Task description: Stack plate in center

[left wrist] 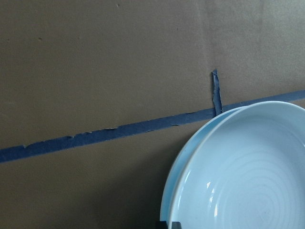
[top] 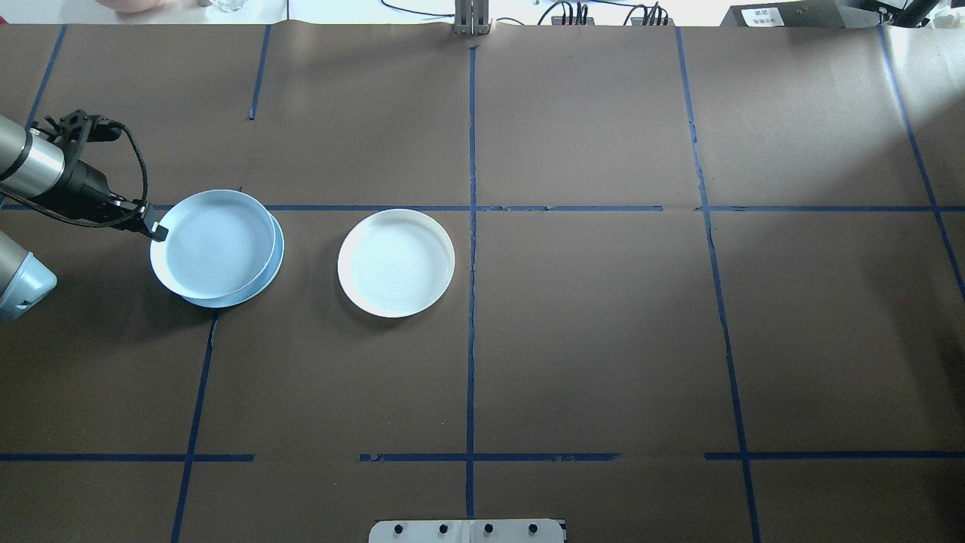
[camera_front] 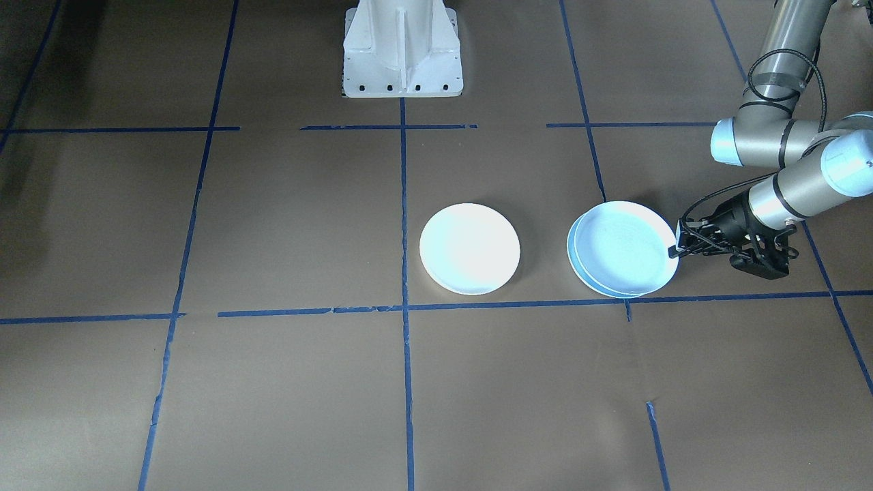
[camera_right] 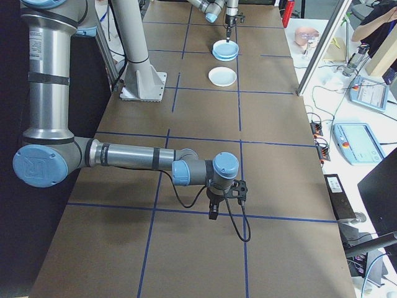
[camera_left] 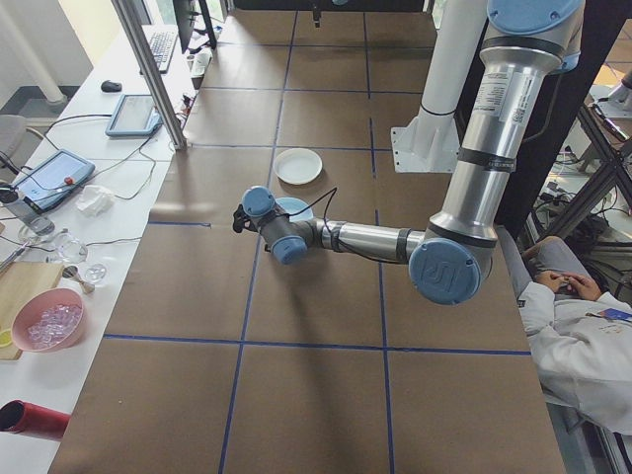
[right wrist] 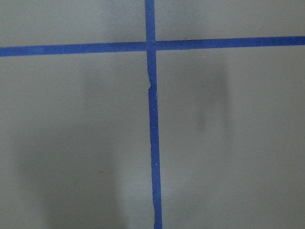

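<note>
From the operators' side, nearest me is bare brown desk [camera_front: 477, 409] crossed with blue tape lines [camera_front: 407, 382]. Further in sit the plates. The white plate [camera_front: 469, 249] lies alone near the middle line. Just beside it, toward the robot's left, the two pale-blue plates make a pair: the upper blue plate [camera_front: 626, 247] rests on the lower blue plate [camera_front: 577, 264], shifted off-center so a crescent of the lower one shows.

The left hand [camera_front: 675, 249] is at the upper plate's outer rim, its fingers closed down on the edge; it looks pinched, though the contact is small in every view. Whether that plate is fully settled or slightly lifted I cannot tell.

The right hand [camera_right: 213, 213] hangs over bare desk at the far end, well apart from the plates; I cannot tell how wide it stands.

I judge the stack underway: one plate is on another, the white one still separate and unstacked.
</note>
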### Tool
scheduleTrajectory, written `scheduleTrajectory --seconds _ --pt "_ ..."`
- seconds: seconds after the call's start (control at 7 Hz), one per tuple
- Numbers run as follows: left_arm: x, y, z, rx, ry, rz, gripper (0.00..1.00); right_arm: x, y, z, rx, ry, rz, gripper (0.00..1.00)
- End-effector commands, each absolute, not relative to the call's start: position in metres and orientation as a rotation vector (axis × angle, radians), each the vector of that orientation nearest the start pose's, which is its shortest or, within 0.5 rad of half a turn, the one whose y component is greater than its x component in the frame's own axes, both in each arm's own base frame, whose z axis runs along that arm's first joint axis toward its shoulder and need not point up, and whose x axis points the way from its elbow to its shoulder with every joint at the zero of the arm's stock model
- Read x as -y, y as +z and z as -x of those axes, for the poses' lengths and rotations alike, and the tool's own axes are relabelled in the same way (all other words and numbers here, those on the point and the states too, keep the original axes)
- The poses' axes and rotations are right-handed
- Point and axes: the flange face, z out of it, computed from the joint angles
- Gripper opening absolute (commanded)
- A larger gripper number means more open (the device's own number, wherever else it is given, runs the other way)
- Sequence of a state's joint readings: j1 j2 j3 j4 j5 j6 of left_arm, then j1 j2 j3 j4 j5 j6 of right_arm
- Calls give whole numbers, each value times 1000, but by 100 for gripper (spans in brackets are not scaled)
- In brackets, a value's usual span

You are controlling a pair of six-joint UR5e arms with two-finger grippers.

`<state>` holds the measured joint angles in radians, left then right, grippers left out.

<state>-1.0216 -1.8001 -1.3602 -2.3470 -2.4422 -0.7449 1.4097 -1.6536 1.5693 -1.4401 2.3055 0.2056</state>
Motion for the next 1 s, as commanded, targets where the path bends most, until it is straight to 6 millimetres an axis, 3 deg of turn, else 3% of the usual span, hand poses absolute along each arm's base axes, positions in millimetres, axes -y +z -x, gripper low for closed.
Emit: scheduleTrajectory --seconds 0.0,0.29,0.43,0.71,0.86 --pt "546 543 -267 -1099 169 -101 100 463 688 8 731 25 89 100" --pt "549 537 -270 -1104 175 -109 100 463 688 8 731 25 89 100" --pt "555 522 -274 -1119 148 -107 100 463 688 8 730 26 91 100" --pt "574 479 -290 -1147 80 -108 100 463 688 8 731 25 89 100" --pt "574 451 -323 -1155 48 -112 100 463 688 8 730 26 91 100"
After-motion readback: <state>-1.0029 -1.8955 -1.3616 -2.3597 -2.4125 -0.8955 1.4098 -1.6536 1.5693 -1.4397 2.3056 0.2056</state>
